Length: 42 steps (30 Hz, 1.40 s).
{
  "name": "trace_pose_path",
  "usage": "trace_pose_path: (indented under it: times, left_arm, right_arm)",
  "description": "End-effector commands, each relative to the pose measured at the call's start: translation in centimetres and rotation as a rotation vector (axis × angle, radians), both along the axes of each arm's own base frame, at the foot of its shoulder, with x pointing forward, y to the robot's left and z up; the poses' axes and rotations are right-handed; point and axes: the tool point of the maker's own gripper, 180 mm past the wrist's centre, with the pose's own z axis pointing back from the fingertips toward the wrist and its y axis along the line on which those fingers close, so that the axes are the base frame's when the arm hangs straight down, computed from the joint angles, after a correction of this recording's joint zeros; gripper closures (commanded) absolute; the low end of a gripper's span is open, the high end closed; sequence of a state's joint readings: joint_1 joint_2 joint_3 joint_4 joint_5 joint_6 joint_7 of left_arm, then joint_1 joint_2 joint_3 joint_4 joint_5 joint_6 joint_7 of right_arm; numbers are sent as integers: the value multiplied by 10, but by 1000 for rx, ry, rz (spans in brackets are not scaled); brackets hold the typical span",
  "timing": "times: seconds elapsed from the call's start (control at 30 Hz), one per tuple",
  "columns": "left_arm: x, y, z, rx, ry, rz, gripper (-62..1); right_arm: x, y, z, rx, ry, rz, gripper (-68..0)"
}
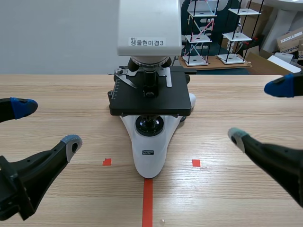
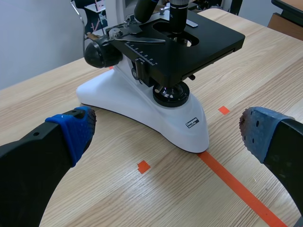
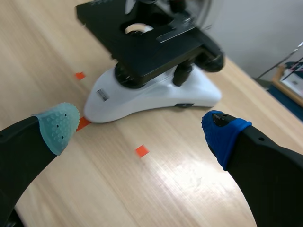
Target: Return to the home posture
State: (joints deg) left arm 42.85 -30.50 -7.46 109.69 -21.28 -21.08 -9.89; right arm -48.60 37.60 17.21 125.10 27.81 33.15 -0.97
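A white microscope [image 1: 149, 151] with a black stage [image 1: 150, 99] stands at the table's middle, its base on the red tape line. My left gripper [image 1: 45, 124] sits low at the left, open and empty, well apart from the microscope. My right gripper [image 1: 262, 111] is open at the right, also holding nothing. In the left wrist view the microscope [image 2: 156, 113] lies ahead between the fingers [image 2: 75, 127]. Ahead of my right gripper [image 3: 142, 127] in the right wrist view, the microscope base [image 3: 151, 92] is a short way off.
The wooden table [image 1: 71, 94] runs back to a grey wall. Behind it at the right stand white wire racks [image 1: 201, 35] and cardboard boxes [image 1: 289, 42]. Small red tape squares [image 1: 107, 162] flank the microscope base.
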Motion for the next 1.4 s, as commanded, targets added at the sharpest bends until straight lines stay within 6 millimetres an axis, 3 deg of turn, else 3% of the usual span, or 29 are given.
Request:
trace_pose_path:
  times: [0.0, 0.2, 1.37]
  left_arm:
    - [0, -4, 7, -26, -18, -5, -623]
    - [0, -4, 7, -26, -18, -5, -623]
    - [0, -4, 7, -26, -18, -5, -623]
  right_arm:
    - [2, -6, 2, -24, -7, -6, -567]
    - [-18, -11, -11, -77, 76, 53, -588]
    - [-16, -10, -3, -46, 50, 57, -609]
